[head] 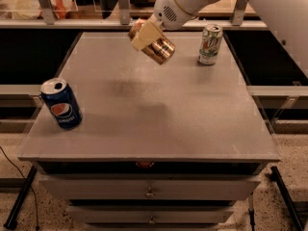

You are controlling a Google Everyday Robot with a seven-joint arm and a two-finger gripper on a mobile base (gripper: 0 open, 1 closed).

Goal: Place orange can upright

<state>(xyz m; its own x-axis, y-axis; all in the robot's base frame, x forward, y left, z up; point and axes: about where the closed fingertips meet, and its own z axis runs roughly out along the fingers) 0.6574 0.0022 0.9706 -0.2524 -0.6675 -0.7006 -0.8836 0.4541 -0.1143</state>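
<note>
cam: single | above table [144,129] front, angled down, mid-range | tool [148,38] upper centre
</note>
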